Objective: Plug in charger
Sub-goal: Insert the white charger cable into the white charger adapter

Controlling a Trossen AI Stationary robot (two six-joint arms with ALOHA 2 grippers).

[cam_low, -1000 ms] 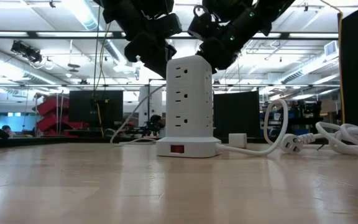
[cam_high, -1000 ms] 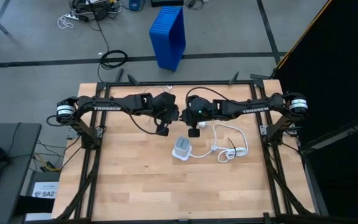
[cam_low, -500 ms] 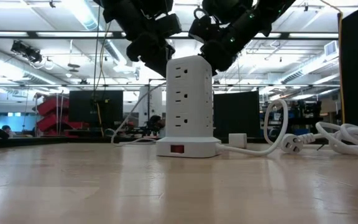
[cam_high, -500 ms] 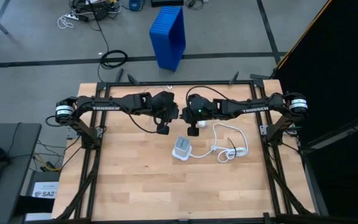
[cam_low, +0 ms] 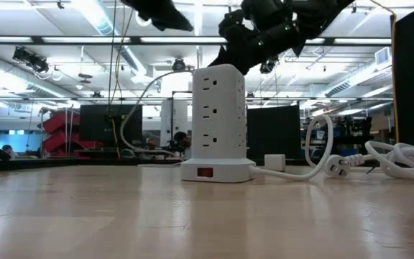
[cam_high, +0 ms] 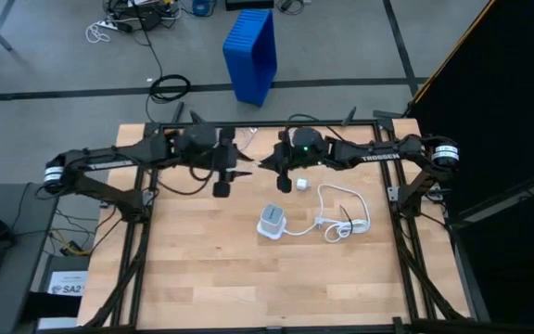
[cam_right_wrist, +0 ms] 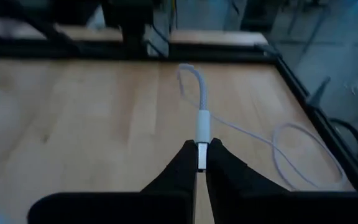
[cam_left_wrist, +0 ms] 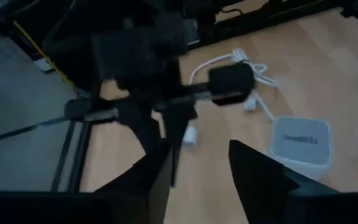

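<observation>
Charger (cam_high: 272, 221), a white socket tower, stands upright near the middle of the desk (cam_high: 202, 269). Its thick cord (cam_high: 345, 223) lies looped on the desk at its 3 o'clock, with nothing touching either. A small white block (cam_high: 286, 183) sits on the desk at about 1 o'clock from the charger, apart from it. The right tool (cam_right_wrist: 199, 163) is up in the air at roughly 12 o'clock from the charger and points toward 9. It is pinched tight on the plug (cam_right_wrist: 202, 127) of a thin white cable (cam_right_wrist: 202, 87), which arcs away from the tips and drops to the desk toward 9 o'clock. The left tool (cam_left_wrist: 197, 174) is raised at about 11 o'clock from the charger and points toward 3. Its fingers (cam_left_wrist: 157, 180) stand part-way apart and hold nothing. The two tools' tips are close but not touching.
</observation>
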